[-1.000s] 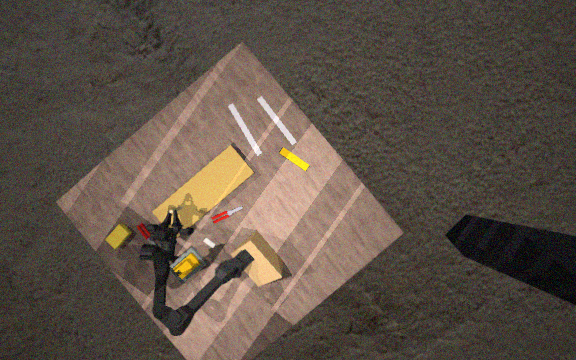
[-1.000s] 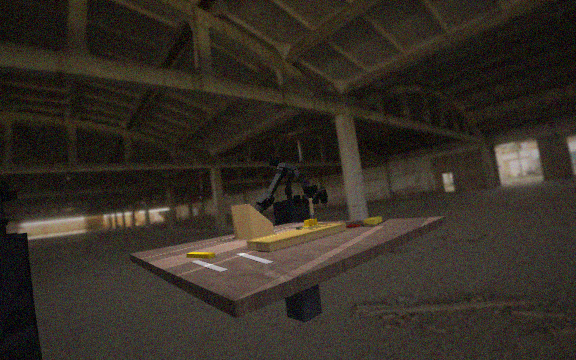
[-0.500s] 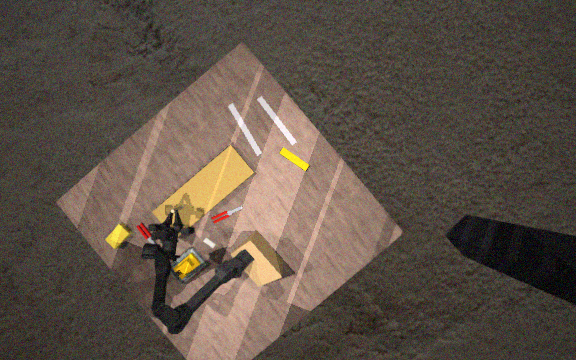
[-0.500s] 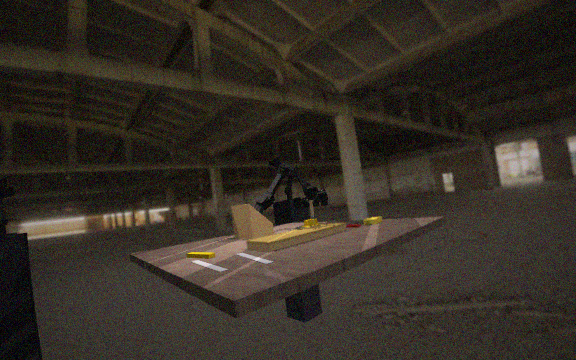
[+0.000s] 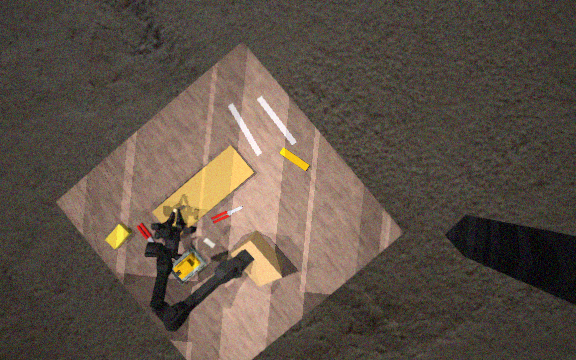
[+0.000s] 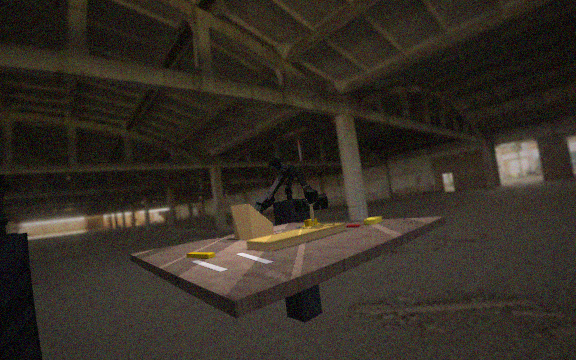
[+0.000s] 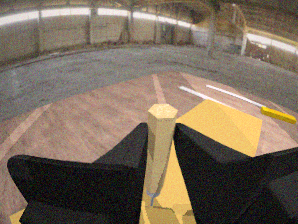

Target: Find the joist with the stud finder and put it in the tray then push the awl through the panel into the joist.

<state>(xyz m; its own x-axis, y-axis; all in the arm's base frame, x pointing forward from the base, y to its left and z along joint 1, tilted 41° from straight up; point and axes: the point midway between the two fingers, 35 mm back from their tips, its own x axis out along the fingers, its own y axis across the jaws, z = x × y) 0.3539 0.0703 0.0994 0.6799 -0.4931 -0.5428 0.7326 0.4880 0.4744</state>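
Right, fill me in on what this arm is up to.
The arm's gripper is shut on the awl, holding it by its pale handle, metal tip downward, at the near end of the long yellow panel. The stud finder already lies in the tray. Whether the tip has touched the panel, I cannot tell.

Floor panel [image 5: 217, 172] [image 6: 278, 239] [image 7: 215, 120] plain yellow — gripper [image 5: 170, 227] [image 7: 160, 128] black — strips [image 5: 244, 129] [image 6: 254, 258] [image 7: 200, 94] white — awl handle [image 7: 161, 145] pale tan.
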